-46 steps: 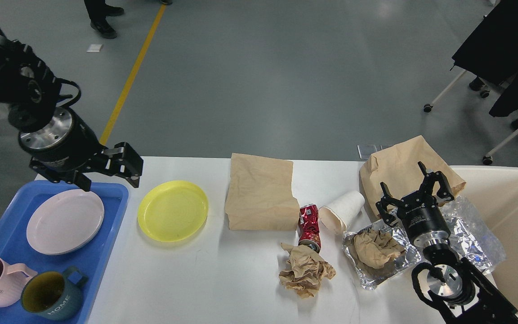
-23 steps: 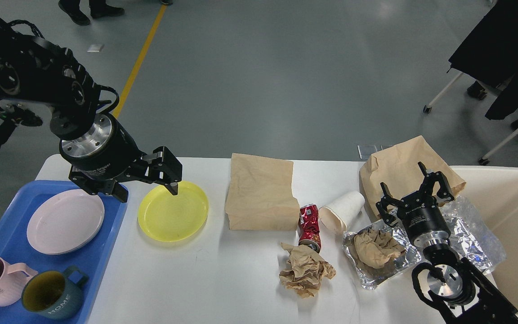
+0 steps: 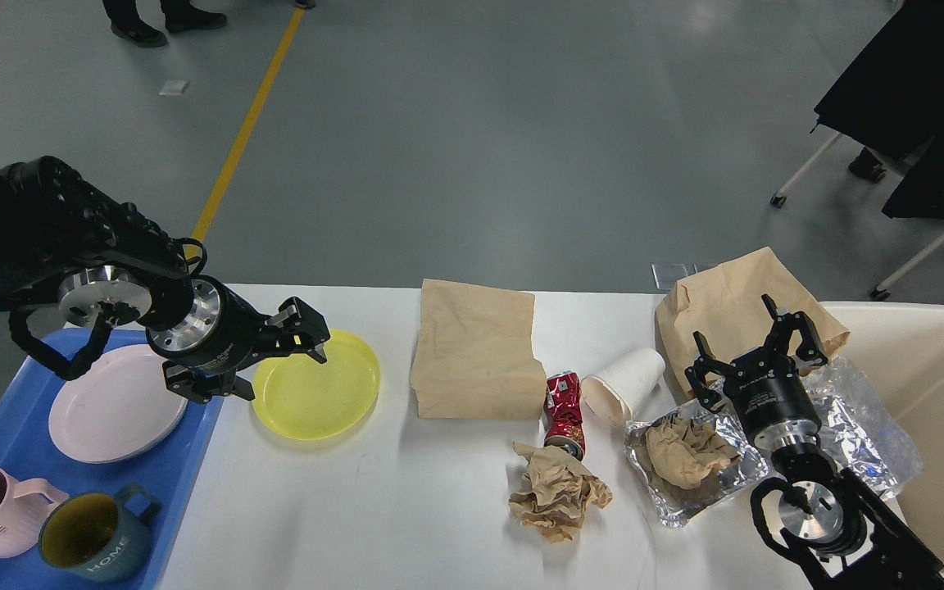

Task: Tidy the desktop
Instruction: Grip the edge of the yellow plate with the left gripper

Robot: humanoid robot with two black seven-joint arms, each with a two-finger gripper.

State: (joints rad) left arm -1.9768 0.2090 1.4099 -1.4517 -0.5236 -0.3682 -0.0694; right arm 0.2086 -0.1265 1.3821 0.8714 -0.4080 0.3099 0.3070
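The desktop (image 3: 406,508) fills the lower middle of the frame, its front edge cut off. At left, the left gripper (image 3: 275,360) spreads its 2 fingers across the left rim of the yellow plate (image 3: 324,393), one finger over the dish, the other outside; contact is unclear. At lower right, the right gripper (image 3: 755,348) hangs released above a foil tray (image 3: 689,483) partly hidden by its arm.

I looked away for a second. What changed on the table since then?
The left gripper swung from over the blue tray right and down toward the yellow plate, jaws open across its left rim; contact is unclear. The right gripper and everything else stayed put.
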